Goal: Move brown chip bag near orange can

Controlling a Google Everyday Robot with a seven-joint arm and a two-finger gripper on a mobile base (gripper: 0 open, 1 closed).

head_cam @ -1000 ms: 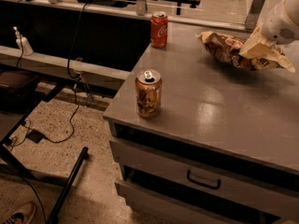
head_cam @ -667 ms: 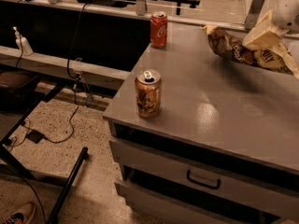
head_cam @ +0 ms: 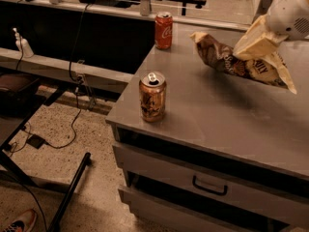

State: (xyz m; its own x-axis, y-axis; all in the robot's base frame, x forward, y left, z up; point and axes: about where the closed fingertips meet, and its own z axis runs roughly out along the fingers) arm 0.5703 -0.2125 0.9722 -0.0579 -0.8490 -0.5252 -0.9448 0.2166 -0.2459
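At the far right of the tabletop, cream fingers (head_cam: 258, 40) of the gripper (head_cam: 247, 52) are clamped on the brown chip bag (head_cam: 219, 57), which is tilted above the grey table (head_cam: 217, 120). Well apart, the orange can (head_cam: 153, 96) stands upright near the front-left edge, with a red cola can (head_cam: 163, 30) at the back edge.

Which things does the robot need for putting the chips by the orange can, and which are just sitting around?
Needed: brown chip bag, over the back right of the counter; gripper, top right, clamped on that bag; orange can, near the front left edge.
Just lying about: red Coca-Cola can at the back; white bottle far left; shoe on the floor.
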